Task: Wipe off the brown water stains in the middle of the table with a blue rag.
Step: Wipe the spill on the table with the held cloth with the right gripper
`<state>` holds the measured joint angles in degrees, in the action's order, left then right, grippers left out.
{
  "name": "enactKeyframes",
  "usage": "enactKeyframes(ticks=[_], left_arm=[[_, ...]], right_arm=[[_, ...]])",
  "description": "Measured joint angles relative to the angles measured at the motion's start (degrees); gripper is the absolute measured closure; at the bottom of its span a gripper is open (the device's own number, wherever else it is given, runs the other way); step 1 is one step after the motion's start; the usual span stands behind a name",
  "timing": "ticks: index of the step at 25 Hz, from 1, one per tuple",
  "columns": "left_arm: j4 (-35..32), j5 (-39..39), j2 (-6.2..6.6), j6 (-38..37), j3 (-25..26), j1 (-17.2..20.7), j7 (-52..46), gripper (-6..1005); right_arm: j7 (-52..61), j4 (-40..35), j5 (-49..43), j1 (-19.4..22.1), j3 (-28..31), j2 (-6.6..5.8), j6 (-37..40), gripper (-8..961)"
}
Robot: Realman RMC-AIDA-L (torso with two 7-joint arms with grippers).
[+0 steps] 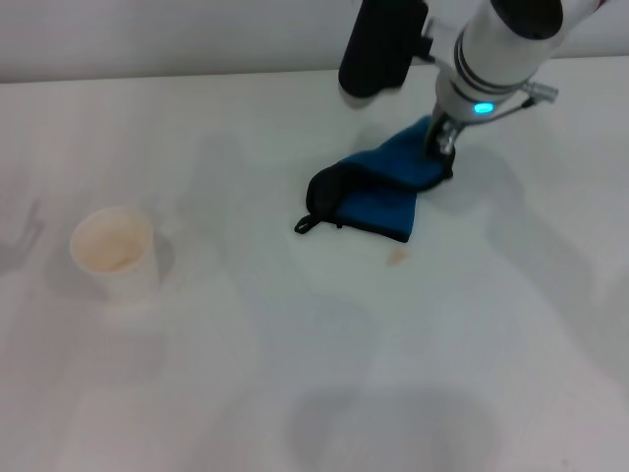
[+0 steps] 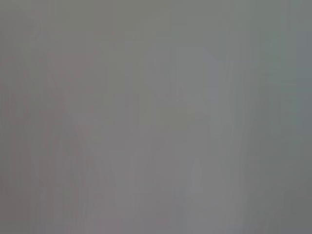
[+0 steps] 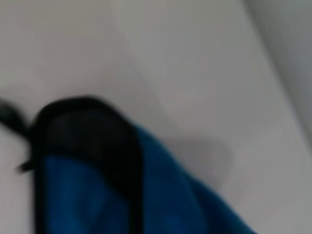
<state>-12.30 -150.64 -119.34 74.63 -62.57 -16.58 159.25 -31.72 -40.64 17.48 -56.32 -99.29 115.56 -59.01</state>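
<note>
One arm working: I am driving the right gripper [image 1: 442, 147], which is pinching the far right corner of the blue rag [image 1: 378, 192].
Rag position: it is lying bunched near the middle of the table [image 1: 295, 393], its black trim and loop [image 1: 305, 225] pointing toward my left.
Step in hand: I am judging this as mid-wipe, since only a small tan spot [image 1: 396, 257] of the brown water stains is showing, just beside the rag's near edge.
Next move: I am thinking a drag toward me over that spot, keeping the cloth flat.
Surroundings: a white paper cup [image 1: 113, 252] is standing well apart on my left, not obstructing.
Left arm: not showing anywhere.
</note>
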Motion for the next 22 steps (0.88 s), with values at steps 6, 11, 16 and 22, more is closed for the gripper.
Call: enactKeyframes(ticks=[6,11,16,22], left_arm=[[0.0,0.0,0.08,-0.13,0.0,-0.54,0.01,118],[0.0,0.0,0.08,-0.35,0.0,-0.53,0.08,118],[0.0,0.0,0.0,-0.37,-0.01,-0.43,0.03,118],[0.06,0.0,-0.09,-0.37,-0.01,-0.41,0.01,118]], right_arm=[[-8.02,-3.61,9.96,1.89,0.03,0.27,-8.49,934],[-13.37,-9.73,17.68,4.34,0.06,0.24,-17.05,934],[-20.23,-12.47,23.55,5.68,-0.06,0.29,-24.77,935],[-33.64,-13.8,30.22,7.47,-0.03,0.15,-36.97,935]])
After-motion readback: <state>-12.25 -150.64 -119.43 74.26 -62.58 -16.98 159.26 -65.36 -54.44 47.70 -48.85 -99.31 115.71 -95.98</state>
